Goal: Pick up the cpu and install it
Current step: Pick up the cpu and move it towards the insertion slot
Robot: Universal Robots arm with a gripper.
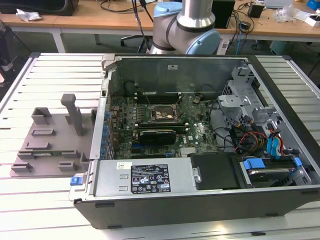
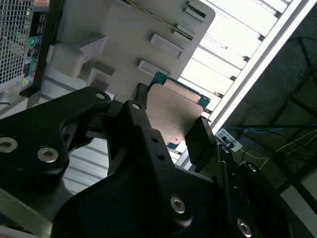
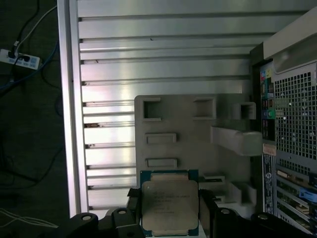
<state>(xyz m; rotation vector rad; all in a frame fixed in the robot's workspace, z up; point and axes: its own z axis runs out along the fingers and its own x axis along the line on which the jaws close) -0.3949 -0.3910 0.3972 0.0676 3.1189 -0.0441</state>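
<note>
Wooden desks (image 1: 75,22) strewn with cables line the far side of the room, and in front of them stands a broad table of silvery aluminium slats (image 1: 40,200). Most of it is taken up by a big dark-grey computer case (image 1: 200,205) lying on its side with the panel off. A green motherboard (image 1: 200,132) shows inside, with a black rectangular socket frame (image 1: 160,114) near its middle. Beyond the case's far wall rises the silver and pale-blue robot arm (image 1: 187,25).

Just beside the case, on the exterior view's left, lies a grey plastic fixture tray (image 1: 55,130) with raised blocks and a tall upright post (image 1: 74,112).

In both wrist views the black two-fingered gripper (image 3: 169,215) hangs over the part of that tray farthest from the case, close to the table's edge. Its fingers (image 3: 207,210) are closed on the small flat square cpu (image 3: 169,206), pressing on two opposite sides. The chip's silvery-grey metal top plate faces the first wrist view's camera, and a thin green rim shows around it. In the second wrist view the cpu (image 2: 173,116) sits clamped between the two black fingers (image 2: 141,106), with the tray (image 2: 129,34) behind it.
</note>
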